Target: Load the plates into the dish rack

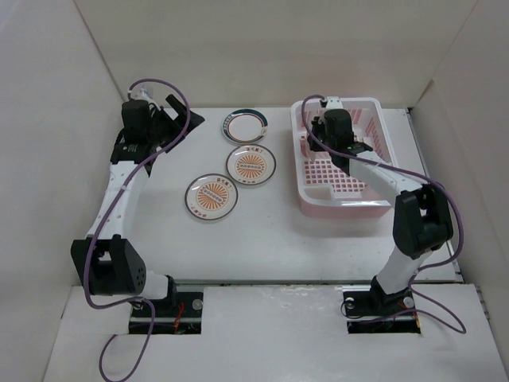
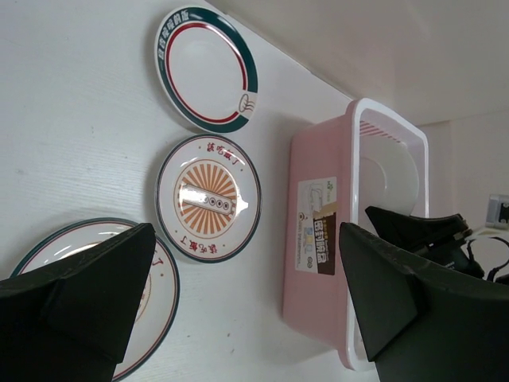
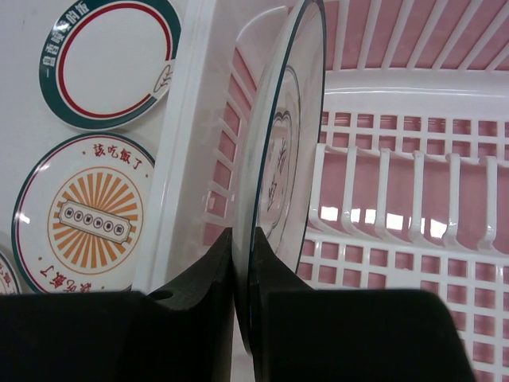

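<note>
With the right pincer (image 3: 242,239) clenched on the rim of a plate (image 3: 280,151) held on edge over the dish rack (image 1: 342,208) at the tabletop's (image 1: 278,247) 2 o'clock, the plate should sink squarely between two dividers (image 3: 382,191) before release, while the left pincer (image 2: 245,231) gapes empty at 10 o'clock.

Four plates (image 1: 244,126), one dish rack (image 1: 338,208), two arms (image 1: 119,191).

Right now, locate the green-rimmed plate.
Top view: the green-rimmed plate lies flat at centre-back, just beyond the farther sunburst plate, left of the dish rack.
</note>
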Controlling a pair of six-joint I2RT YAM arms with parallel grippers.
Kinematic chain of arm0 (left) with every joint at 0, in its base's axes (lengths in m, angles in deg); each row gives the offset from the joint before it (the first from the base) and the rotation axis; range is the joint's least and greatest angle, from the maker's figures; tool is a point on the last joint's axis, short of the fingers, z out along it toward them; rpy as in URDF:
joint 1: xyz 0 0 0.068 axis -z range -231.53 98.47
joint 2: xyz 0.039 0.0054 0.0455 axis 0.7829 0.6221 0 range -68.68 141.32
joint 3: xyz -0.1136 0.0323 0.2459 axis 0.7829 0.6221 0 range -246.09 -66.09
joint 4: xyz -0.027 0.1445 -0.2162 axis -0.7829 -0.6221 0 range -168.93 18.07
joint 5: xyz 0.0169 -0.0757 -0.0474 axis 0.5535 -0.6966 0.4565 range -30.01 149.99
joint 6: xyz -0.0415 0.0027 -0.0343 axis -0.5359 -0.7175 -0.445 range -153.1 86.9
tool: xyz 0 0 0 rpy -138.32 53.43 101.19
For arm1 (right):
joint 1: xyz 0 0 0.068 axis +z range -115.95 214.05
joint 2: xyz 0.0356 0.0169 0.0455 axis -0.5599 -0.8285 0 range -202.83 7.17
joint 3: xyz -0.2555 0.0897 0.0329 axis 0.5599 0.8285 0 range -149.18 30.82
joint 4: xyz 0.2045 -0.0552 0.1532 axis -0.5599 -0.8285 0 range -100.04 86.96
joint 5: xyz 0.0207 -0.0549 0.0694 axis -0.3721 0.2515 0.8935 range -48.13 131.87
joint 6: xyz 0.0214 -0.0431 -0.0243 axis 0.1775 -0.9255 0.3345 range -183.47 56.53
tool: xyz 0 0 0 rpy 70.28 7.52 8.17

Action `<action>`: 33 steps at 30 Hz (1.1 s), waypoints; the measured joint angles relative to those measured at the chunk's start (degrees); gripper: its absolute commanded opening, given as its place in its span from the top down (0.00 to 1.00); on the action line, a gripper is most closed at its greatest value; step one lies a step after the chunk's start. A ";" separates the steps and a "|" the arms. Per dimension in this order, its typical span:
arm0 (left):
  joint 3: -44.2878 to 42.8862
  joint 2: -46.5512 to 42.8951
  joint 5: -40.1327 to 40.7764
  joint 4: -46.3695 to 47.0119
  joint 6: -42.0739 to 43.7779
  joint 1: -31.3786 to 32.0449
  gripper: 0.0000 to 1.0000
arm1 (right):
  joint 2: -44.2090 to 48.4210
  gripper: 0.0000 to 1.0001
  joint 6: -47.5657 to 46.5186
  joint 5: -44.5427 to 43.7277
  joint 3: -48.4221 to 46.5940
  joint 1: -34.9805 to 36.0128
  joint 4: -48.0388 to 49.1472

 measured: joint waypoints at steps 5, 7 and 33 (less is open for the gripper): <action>-0.02 3.48 -0.74 -0.02 0.20 0.22 0.00 | -0.46 1.00 -0.70 -2.71 -0.39 1.14 -0.61; -0.07 4.74 -1.57 0.00 0.20 0.28 0.00 | -1.07 1.00 -1.05 -3.89 -1.18 1.57 -1.16; -0.50 5.53 -2.12 -0.04 1.49 2.51 0.00 | -4.83 0.93 -8.31 -3.41 -7.19 1.38 -7.52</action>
